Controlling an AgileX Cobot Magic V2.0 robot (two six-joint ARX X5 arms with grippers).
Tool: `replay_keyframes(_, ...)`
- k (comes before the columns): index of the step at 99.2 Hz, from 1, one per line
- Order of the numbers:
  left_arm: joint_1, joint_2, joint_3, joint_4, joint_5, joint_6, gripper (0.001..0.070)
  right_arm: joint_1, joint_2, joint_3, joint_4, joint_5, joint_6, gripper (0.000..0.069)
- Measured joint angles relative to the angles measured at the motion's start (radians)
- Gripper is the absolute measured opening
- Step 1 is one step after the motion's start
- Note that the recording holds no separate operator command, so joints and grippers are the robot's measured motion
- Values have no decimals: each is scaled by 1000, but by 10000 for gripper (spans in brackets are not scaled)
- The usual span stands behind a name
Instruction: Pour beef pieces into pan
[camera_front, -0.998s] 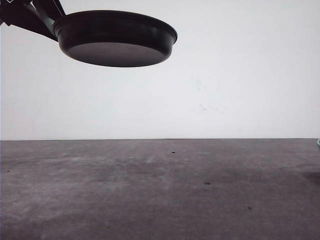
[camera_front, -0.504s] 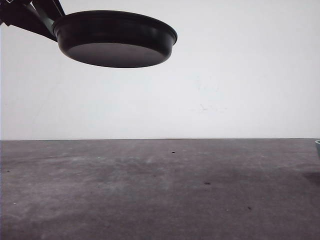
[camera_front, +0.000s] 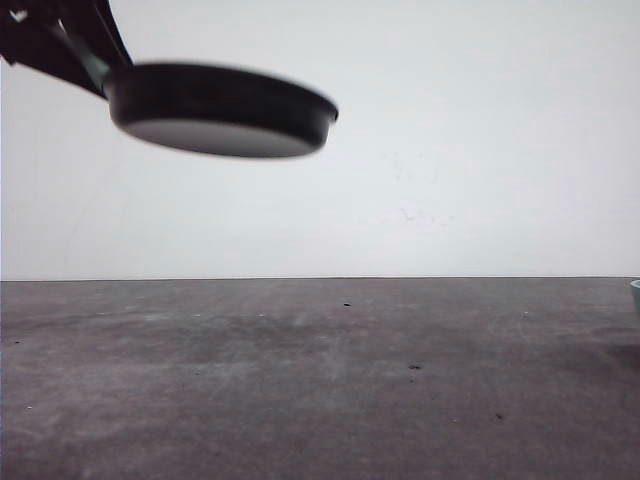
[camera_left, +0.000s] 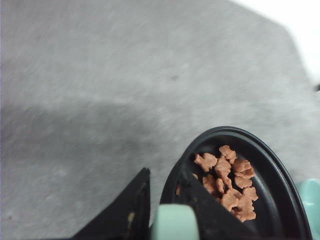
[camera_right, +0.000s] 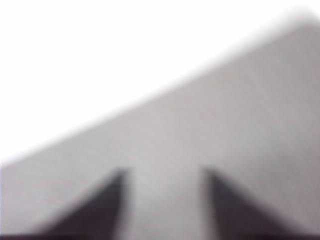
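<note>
The beef pieces (camera_left: 227, 180) lie in a loose orange-brown pile inside the pan (camera_left: 260, 185), gathered toward the side nearest its mint-green handle (camera_left: 175, 222). In the front view the pan (camera_front: 222, 108) hangs high in the air, well above the grey bench (camera_front: 320, 380), blurred and tilted slightly, its far rim lower than the handle side. The left gripper (camera_left: 167, 212) has its dark fingers (camera_left: 127, 207) closed around the handle — one on each side of it, touching it — and holds the pan aloft. In the front view a thin sliver of a pale green thing (camera_front: 636, 292) shows on the bench, well apart from the pan. The right gripper (camera_right: 162, 205) is blurred; its two dark fingers (camera_right: 97, 205) stand spread apart over bare bench — nothing between them.
</note>
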Motion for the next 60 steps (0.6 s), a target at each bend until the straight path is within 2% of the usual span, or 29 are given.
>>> replay_keyframes(6, 0, 37, 0, 0, -6, 2, 58, 47, -23, 85, 2, 0, -26, 77)
replay_keyframes(14, -1, 86, 0, 5, -16, 6, 58, 113, -61, 169, 7, -2, -62, 33)
replay_keyframes(23, -5, 139, 0, 23, -19, 27, 58, 167, -115, 190, 4, -2, -84, 19)
replay_keyframes(33, -13, 197, 0, 26, -19, 58, 58, 187, -174, 190, -80, 20, -114, 15)
replay_keyframes(48, -21, 259, 0, 26, -31, 100, 58, 187, -214, 186, -319, 130, -203, 15)
replay_keyframes(60, -22, 291, 0, 30, -56, 107, 58, 187, -238, 184, -488, 220, -276, 15)
